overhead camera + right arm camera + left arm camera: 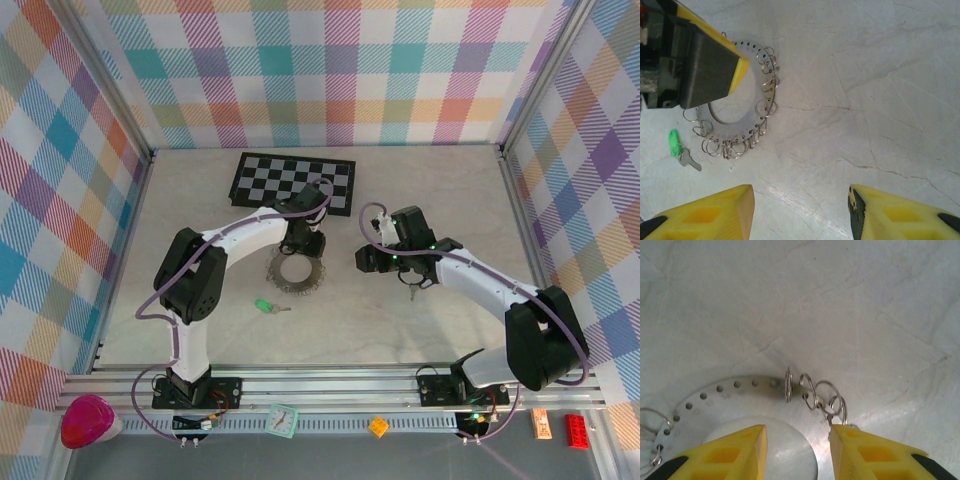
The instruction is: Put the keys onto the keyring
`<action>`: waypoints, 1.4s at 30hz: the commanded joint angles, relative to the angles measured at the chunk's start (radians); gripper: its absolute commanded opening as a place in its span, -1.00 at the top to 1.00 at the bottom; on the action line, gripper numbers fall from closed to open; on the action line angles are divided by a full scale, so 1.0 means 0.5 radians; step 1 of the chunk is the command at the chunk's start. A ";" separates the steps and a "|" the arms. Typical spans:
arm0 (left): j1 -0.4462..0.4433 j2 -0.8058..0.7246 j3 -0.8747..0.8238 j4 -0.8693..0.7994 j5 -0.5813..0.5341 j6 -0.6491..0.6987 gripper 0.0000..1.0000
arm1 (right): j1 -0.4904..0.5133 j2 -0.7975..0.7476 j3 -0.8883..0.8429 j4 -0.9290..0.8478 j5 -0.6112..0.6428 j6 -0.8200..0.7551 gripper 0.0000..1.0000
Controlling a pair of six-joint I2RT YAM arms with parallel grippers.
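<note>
The keyring lies flat on the table, a grey metal ring with wire loops round its rim. My left gripper hovers over its far edge. It is open, its yellow fingers straddling the ring's band without gripping it. The green-headed key lies near the ring's front left, with a silver key attached beside the green head. My right gripper is open and empty over bare table, right of the ring. In the top view it points toward the ring.
A black-and-white checkerboard lies at the back behind the ring. Small objects sit on the front rail: a pink thing, an orange piece and a red brick. Plaid walls enclose the table.
</note>
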 commanded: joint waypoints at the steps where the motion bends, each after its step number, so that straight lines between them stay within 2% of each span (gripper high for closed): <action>1: 0.008 0.077 0.108 -0.037 -0.051 -0.037 0.28 | 0.007 -0.037 -0.016 0.018 -0.015 0.016 -0.05; 27: 0.069 0.223 0.147 0.006 -0.003 -0.099 0.49 | 0.006 -0.014 -0.028 0.041 -0.049 0.027 -0.05; 37: 0.072 0.248 0.144 0.012 0.038 -0.094 0.72 | 0.005 -0.036 -0.027 0.036 -0.046 0.027 -0.05; 42: 0.075 0.252 0.150 0.009 0.040 -0.089 0.77 | 0.006 -0.048 -0.028 0.034 -0.043 0.029 -0.05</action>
